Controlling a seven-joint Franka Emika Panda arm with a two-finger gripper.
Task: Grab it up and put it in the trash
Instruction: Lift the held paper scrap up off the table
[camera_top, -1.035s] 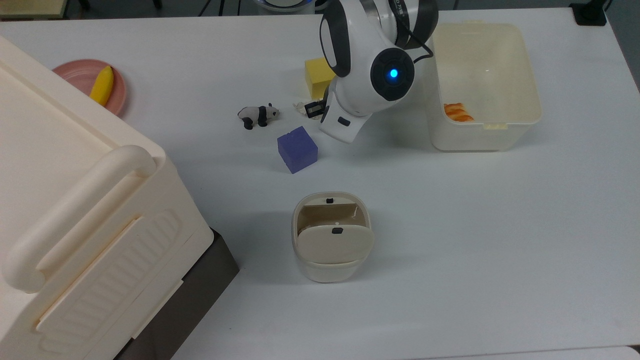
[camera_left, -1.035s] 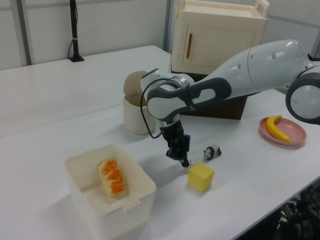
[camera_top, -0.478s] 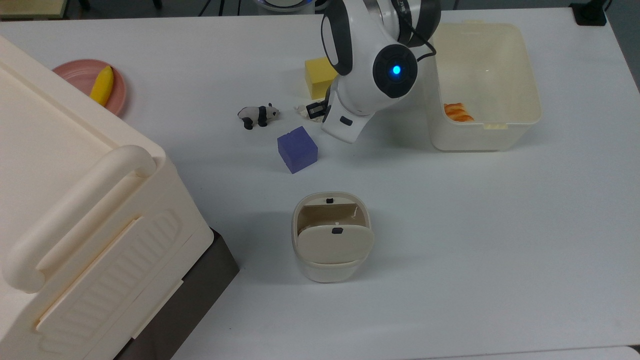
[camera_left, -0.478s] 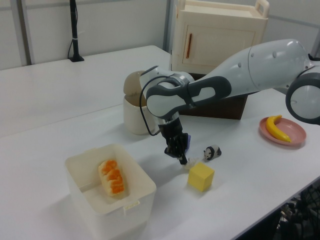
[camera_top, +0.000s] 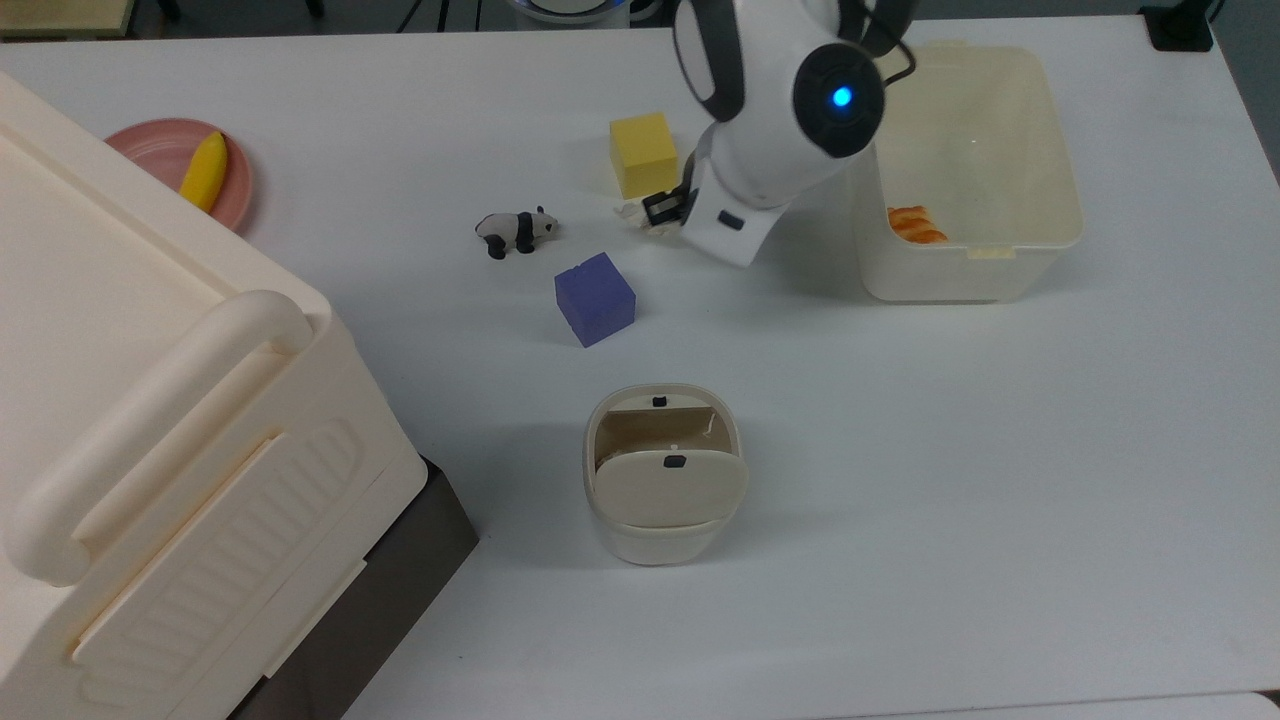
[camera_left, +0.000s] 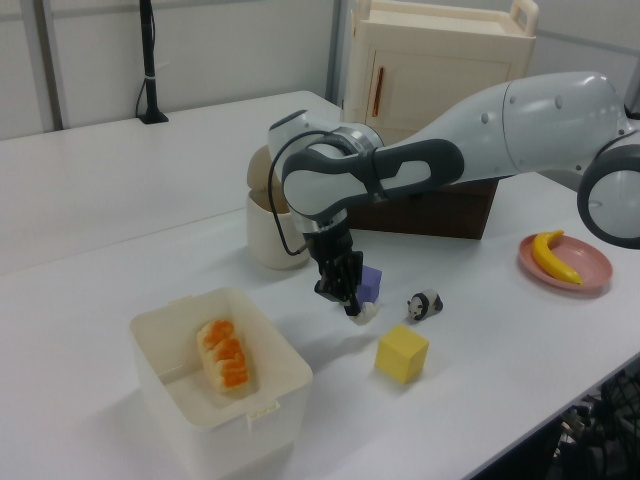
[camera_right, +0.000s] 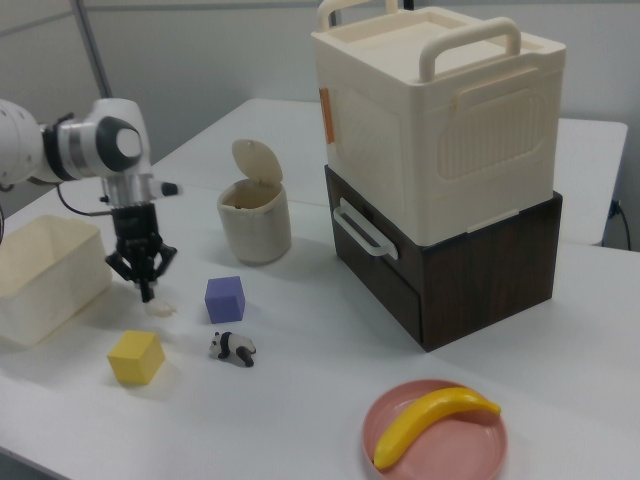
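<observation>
1. Looking down, the top view shows the trash with its flap lid tipped, leaving an opening on the far side. The left view and the right view show its flap standing upright instead.
2. The top view shows the claw's fingertips poking out to the left of the arm's white wrist. The right view shows the claw from the side, its black fingers angling inward to meet at the tips.
3. The left view shows orange-topped food inside the translucent tub. In the top view only a small part of it peeks out by the tub's wall.
4. The arm reaches in low across the surface, bends at the elbow and points the wrist down at a slant. The claw hangs between the yellow cube and the purple cube.
5. The fingers are drawn together on the paper wad, which sits at their very tips and sticks out just below them. It is clear of the surface.
6. In the top view the paper wad pokes out on the top view's left of the claw, just beside the yellow cube's near edge. The panda figure is farther to the top view's left.
7. The wad is well apart from the trash, with the purple cube lying between them.
</observation>
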